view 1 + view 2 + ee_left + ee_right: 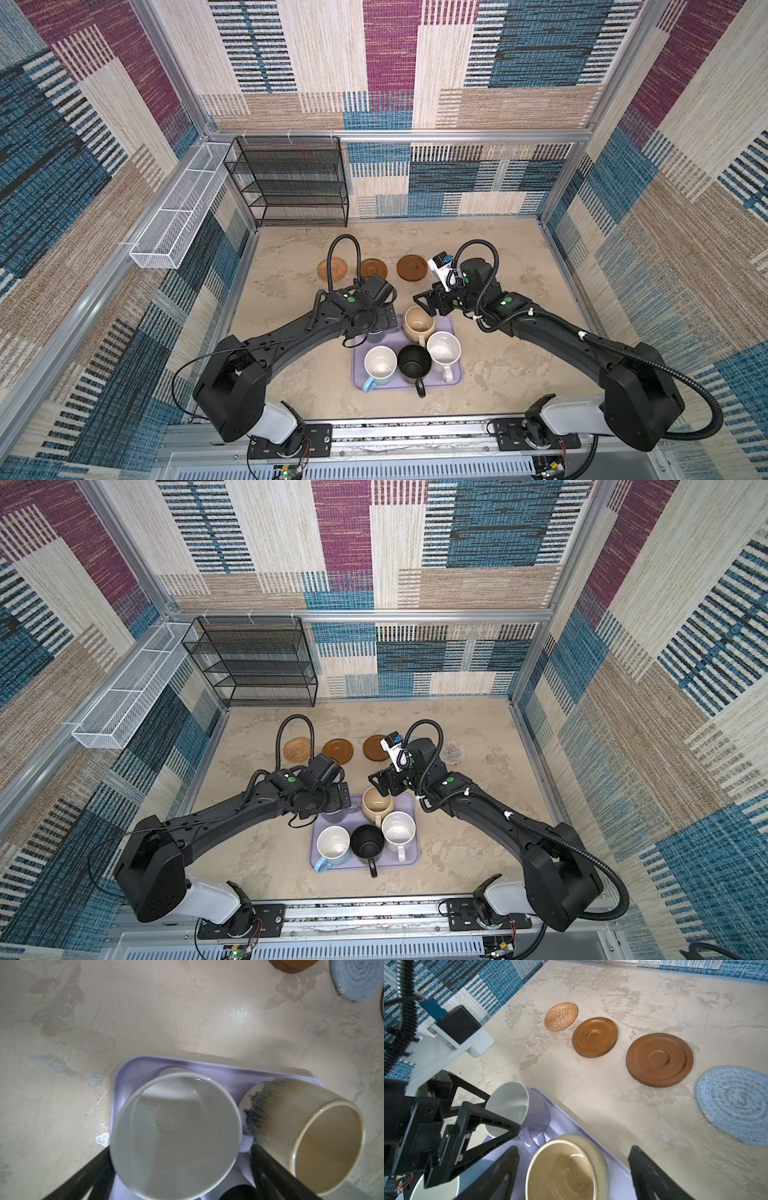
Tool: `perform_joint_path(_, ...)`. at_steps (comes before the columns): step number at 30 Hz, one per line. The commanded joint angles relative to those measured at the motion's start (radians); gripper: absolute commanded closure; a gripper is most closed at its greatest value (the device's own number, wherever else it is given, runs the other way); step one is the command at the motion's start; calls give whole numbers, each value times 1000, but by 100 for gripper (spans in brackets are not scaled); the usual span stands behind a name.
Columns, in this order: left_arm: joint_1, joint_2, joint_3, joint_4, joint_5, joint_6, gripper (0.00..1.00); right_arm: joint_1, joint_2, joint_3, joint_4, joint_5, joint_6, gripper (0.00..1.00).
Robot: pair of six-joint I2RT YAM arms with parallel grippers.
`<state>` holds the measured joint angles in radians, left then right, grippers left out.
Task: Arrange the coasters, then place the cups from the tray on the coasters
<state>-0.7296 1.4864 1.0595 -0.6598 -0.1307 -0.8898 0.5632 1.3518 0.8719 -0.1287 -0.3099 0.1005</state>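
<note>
Coasters: five in a row: tan rattan (330,269), brown wood (374,269), second brown wood (412,267), grey-blue (735,1105), whitish (453,752).
Cups: five, all on the tray (444,325): lavender (537,1109), beige (419,323), light blue (380,365), black (414,365), speckled white (443,351).
Table (317,363): mottled beige, with patterned woven walls.
Left jaws: wide apart, straddling the lavender cup.
Right jaws: apart, above the beige cup.

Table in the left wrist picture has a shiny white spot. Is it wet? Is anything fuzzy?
Left wrist view: probably light glare on the table, wetness can't be told; the left gripper's fingers look fuzzy, too near the lens. Right wrist view: the coasters are sharp.
</note>
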Motion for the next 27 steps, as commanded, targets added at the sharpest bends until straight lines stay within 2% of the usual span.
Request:
perform_joint_path(1, -1, 21, 22, -50, -42, 2, 0, 2, 4, -1, 9, 20, -5, 14)
perform_joint_path(7, -9, 54, 45, -102, -108, -6, 0, 1, 16, 5, 3, 18, -1, 14)
perform_joint_path(21, -46, 100, 42, -105, -134, -25, 0, 1, 38, 7, 2, 28, 4, 14)
perform_joint_path(27, -46, 113, 54, -83, -78, 19, 0, 2, 43, 5, 1, 34, 4, 14)
